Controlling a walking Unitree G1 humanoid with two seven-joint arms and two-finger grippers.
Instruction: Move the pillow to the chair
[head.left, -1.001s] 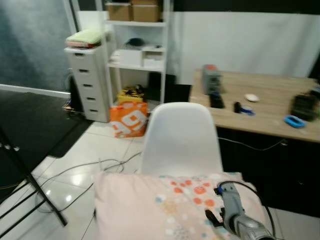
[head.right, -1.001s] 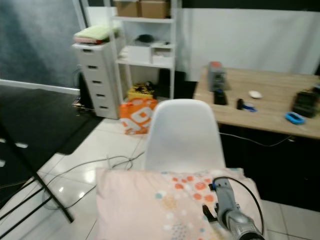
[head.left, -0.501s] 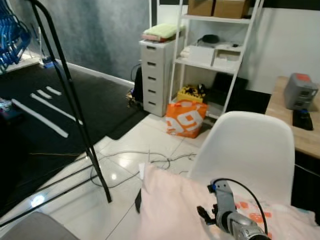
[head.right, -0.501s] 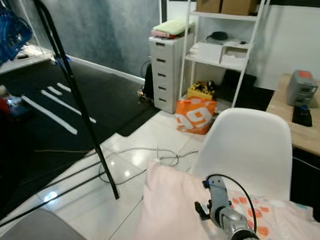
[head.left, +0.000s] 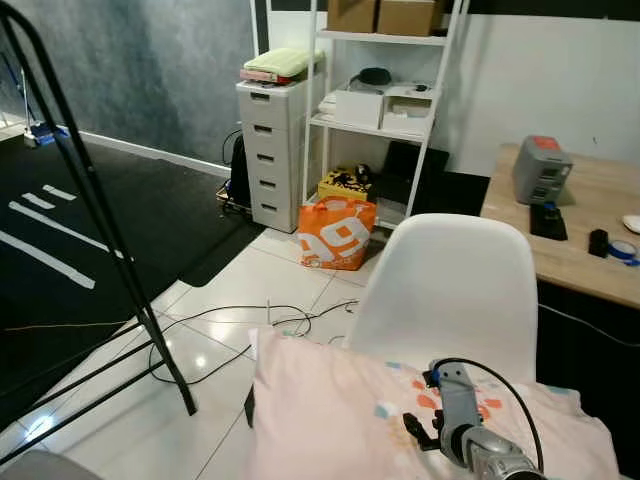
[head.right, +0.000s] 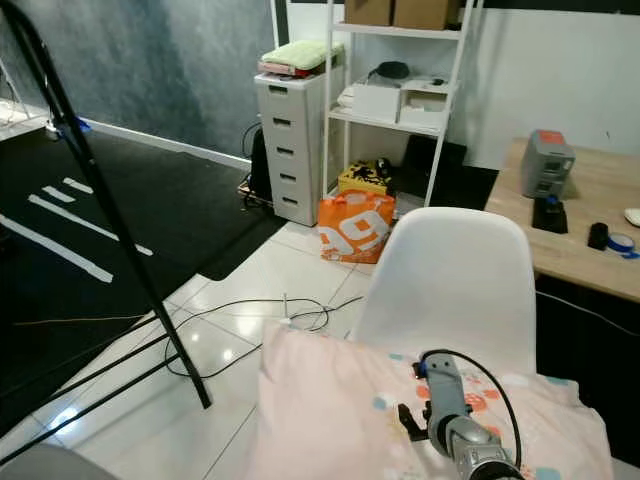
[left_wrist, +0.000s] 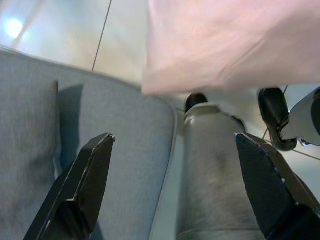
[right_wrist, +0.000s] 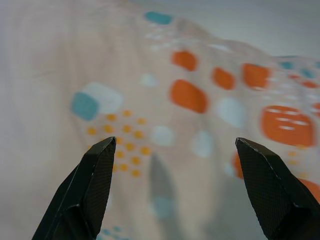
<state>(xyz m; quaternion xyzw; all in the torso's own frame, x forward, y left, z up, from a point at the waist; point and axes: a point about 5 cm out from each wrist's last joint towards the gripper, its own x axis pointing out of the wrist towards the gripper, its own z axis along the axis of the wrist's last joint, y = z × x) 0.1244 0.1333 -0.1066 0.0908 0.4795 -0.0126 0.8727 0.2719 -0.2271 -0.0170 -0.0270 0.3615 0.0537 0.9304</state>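
Pillow (head.left: 330, 410) lies against white chair (head.left: 450, 285); right gripper (right_wrist: 172, 190) spread wide over it, left gripper (left_wrist: 175, 195) spread wide, both empty.

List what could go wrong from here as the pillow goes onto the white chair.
1. The pale pink pillow with orange and teal dots looks wider than the white plastic shell chair, so it may slide off once released.
2. The right gripper is open against the fabric, so it has no hold on the pillow, which might slip.
3. Loose cables on the white tile floor lie near the chair and could snag a step.
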